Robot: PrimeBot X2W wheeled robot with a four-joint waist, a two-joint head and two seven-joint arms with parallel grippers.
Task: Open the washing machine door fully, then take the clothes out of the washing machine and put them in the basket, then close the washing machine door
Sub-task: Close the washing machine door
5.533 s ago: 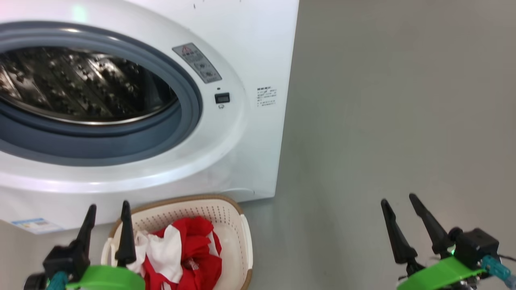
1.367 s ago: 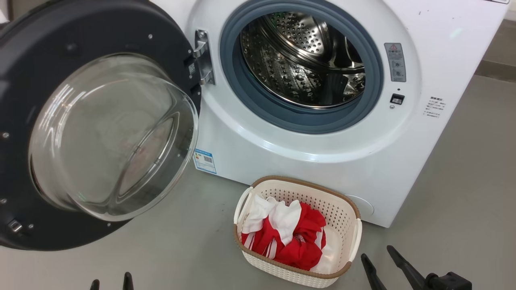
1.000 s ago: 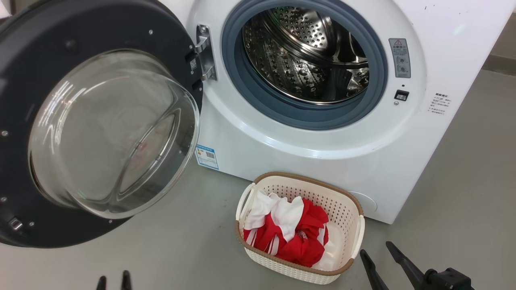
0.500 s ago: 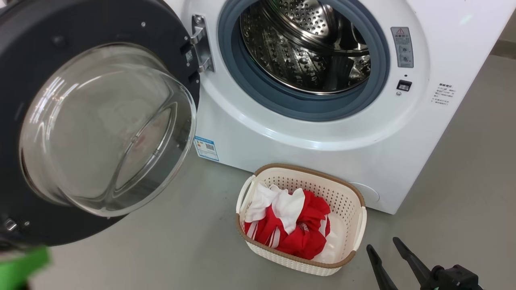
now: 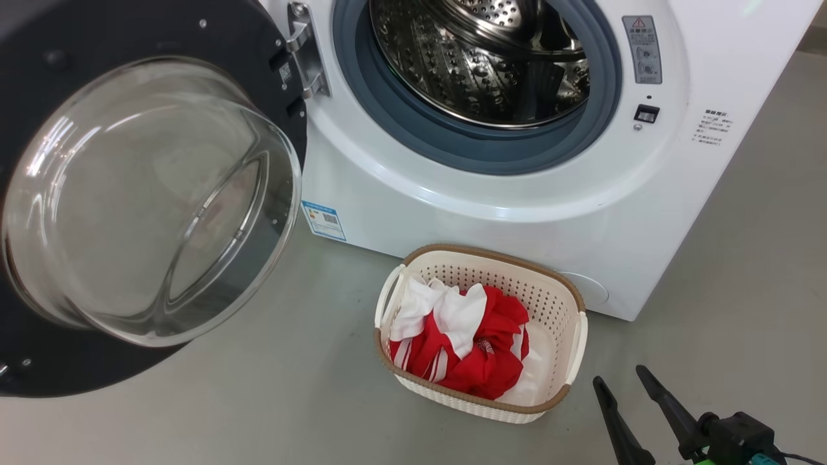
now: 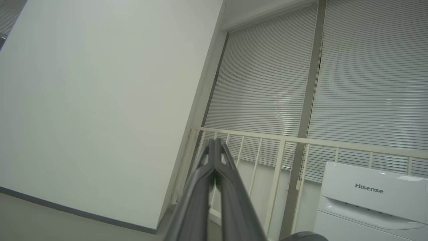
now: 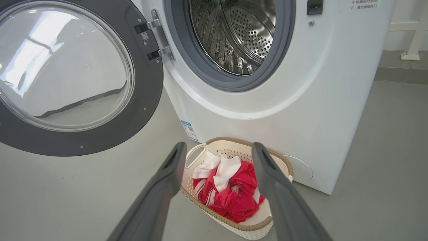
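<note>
1. One washing machine stands on the grey floor. Its top is cut off by the head view's upper edge.
2. One door is swung wide open to the left on its hinge. Its black rim runs out of the head view at the left and top.
3. One steel drum shows through the grey ring, which hides the drum's lower front.
4. One basket sits on the floor, just in front of the machine.
5. The clothes lie in the basket as one red and white heap. I cannot tell how many garments it holds, because the folds hide their edges.
6. There are two claws. The right claw is near the basket's right side, with its fingers spread wide and nothing between them. The left claw has its fingers pressed together on nothing and points up at a wall and blinds.
7. One white appliance lettered Hisense is cut off at the left wrist view's corner. I cannot tell whether it is the same machine.
</note>
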